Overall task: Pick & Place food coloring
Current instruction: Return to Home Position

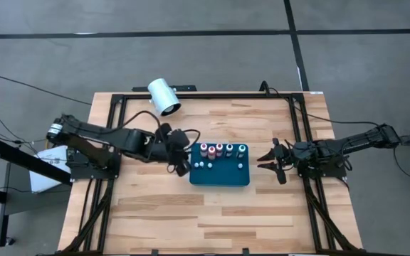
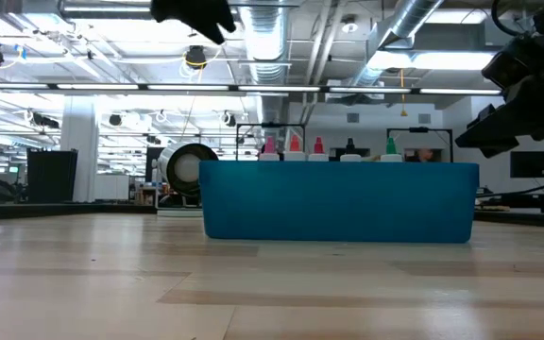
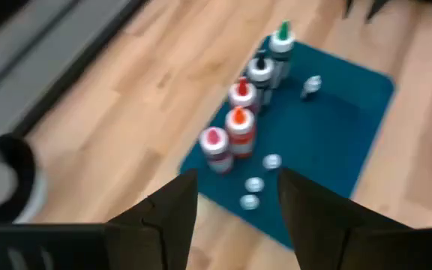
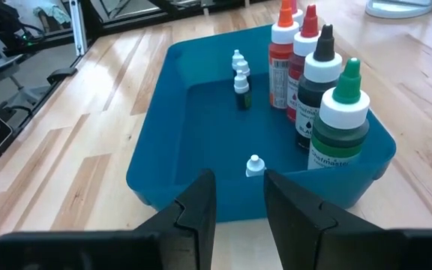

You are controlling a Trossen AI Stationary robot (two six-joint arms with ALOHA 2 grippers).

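the tiny dropper bottles of food coloring [image 4: 242, 81] stood inside the blue bin [image 4: 156, 131], mid-frame in the high view: a cluster at its lower left and one at its lower right, below the row of taller bottles [image 4: 304, 67]. they looked light, rigid, smooth and easy to tip, so a gentle pinch across the body under the white cap seemed best. the taller bottles' labels carried print too small to read. the left gripper [image 3: 235, 206], just left of the bin, and the right gripper [image 4: 240, 202], right of it, both had fingers parted and empty.
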